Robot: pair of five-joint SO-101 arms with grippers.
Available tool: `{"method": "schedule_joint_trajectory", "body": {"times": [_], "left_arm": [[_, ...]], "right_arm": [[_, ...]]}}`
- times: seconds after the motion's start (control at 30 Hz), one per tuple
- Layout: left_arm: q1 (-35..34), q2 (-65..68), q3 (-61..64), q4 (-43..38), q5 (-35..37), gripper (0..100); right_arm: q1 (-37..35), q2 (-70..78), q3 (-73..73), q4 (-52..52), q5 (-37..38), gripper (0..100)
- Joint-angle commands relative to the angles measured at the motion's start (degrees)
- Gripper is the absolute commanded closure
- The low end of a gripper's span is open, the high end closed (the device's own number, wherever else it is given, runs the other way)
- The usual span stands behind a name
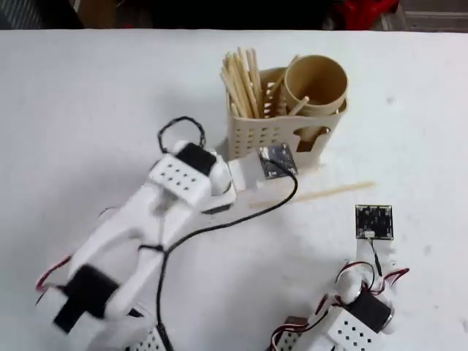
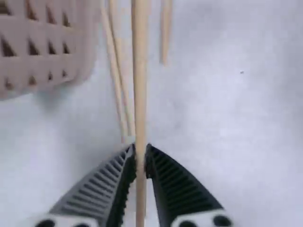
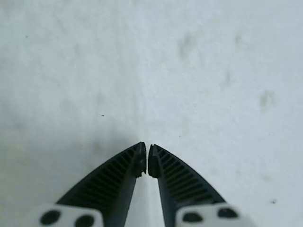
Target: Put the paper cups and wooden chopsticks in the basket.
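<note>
A cream slotted basket (image 1: 274, 139) stands at the back middle of the table. It holds a bundle of wooden chopsticks (image 1: 241, 80) and stacked paper cups (image 1: 316, 86). My left arm (image 1: 168, 201) stretches from the front left up to the basket's front. In the left wrist view my left gripper (image 2: 140, 153) is shut on a wooden chopstick (image 2: 140, 85) just over the table, beside the basket's corner (image 2: 42, 42). Further sticks (image 2: 164, 28) lie alongside it. One chopstick (image 1: 336, 191) shows on the table in front of the basket. My right gripper (image 3: 146, 152) is shut on nothing over bare table.
The right arm (image 1: 362, 314) sits folded at the front right with its wrist camera board (image 1: 374, 221) facing up. A black cable (image 1: 219, 227) loops across the left arm. The white table (image 1: 88, 102) stretches wide to the left.
</note>
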Motion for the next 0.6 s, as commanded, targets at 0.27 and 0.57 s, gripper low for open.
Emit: {"method": "schedule_joint_trajectory", "body": {"times": [0.27,0.57], "left_arm": [[0.7,-18.8,-0.9,0.0,9.4,98],[4.4,-23.2,1.1,-1.5,10.8,98]], "right_arm": [[0.5,0.0,0.5,-0.6,0.0,97.4],[0.5,0.0,0.5,-0.6,0.0,97.4]]}}
